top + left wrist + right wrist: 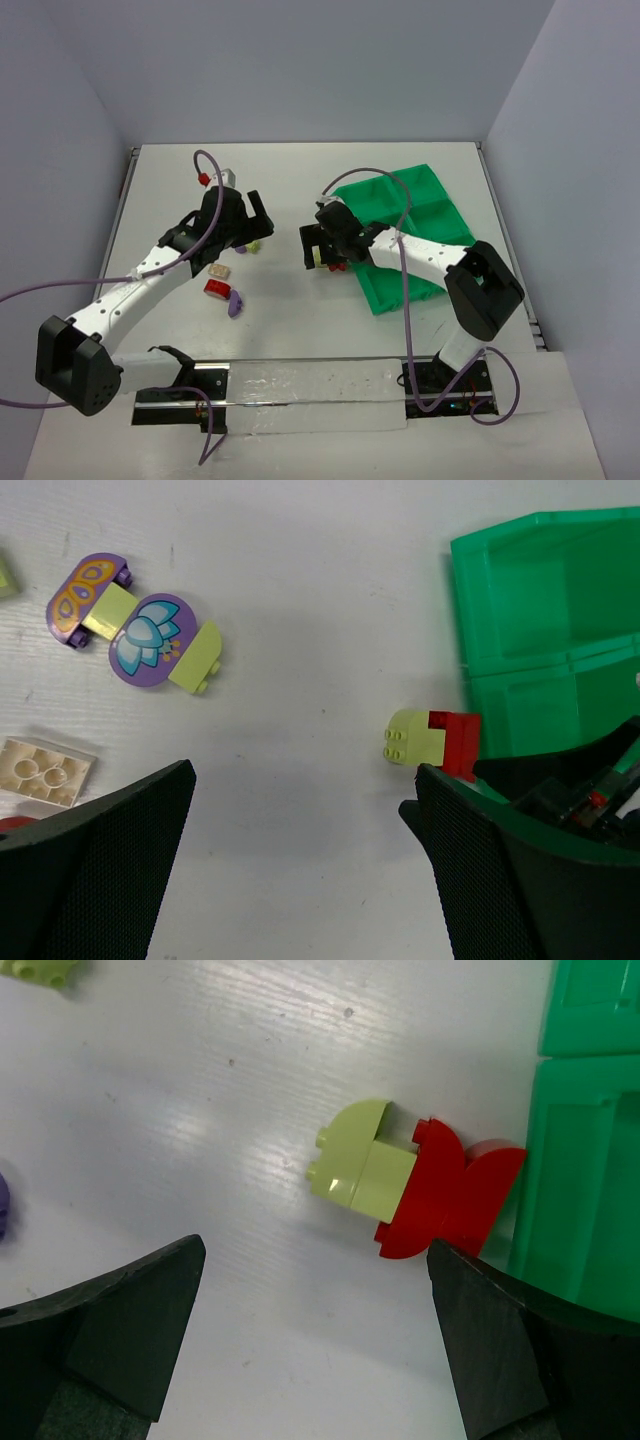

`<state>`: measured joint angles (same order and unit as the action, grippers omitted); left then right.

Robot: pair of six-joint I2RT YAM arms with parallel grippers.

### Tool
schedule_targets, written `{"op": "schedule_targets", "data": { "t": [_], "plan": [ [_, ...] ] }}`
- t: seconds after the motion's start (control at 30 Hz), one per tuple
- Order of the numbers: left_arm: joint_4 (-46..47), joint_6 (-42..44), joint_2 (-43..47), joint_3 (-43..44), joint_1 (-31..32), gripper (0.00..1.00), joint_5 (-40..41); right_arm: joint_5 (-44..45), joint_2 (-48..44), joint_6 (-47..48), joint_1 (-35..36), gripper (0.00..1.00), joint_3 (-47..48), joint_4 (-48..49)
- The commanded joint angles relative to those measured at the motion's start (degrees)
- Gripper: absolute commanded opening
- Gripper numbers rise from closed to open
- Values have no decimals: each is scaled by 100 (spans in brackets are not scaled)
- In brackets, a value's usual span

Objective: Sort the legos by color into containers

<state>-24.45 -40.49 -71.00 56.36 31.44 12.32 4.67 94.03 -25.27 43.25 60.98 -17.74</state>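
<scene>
A pale yellow-green brick joined to a red brick (400,1175) lies on the white table against the near left edge of the green tray (590,1160). My right gripper (315,1250) is open and empty, hovering just short of this pair, which also shows in the top view (331,263). My left gripper (303,775) is open and empty over bare table. Left of it lie two purple discs with yellow-green bricks (140,630) and a cream brick (45,770). In the top view a cream brick (218,270), a red brick (217,288) and a purple piece (236,300) lie below the left gripper (260,222).
The tray (410,230) lies right of centre, its compartments partly hidden by the right arm (430,258). Purple cables loop over both arms. Grey walls close in the table on three sides. A yellow-green brick (40,970) joined to the purple discs lies at the top left of the right wrist view.
</scene>
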Motion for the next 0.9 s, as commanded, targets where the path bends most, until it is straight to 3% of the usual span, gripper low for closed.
{"op": "schedule_targets", "data": {
  "t": [0.0, 0.4, 0.7, 0.77, 0.87],
  "plan": [
    [-145, -144, 296, 60, 20, 99, 363, 362, 201, -217, 35, 100, 283, 129],
    [-297, -158, 677, 132, 11, 99, 727, 422, 682, -356, 143, 100, 494, 115],
    [-343, -286, 775, 139, 11, 99, 899, -126, 872, -610, 662, 100, 619, 554],
    [-455, -445, 924, 165, 11, 99, 1121, -745, 948, -553, 844, 100, 750, 710],
    [-489, -561, 1124, 156, 11, 99, 1326, -667, 817, -370, 967, 100, 863, 679]
  ]
}}
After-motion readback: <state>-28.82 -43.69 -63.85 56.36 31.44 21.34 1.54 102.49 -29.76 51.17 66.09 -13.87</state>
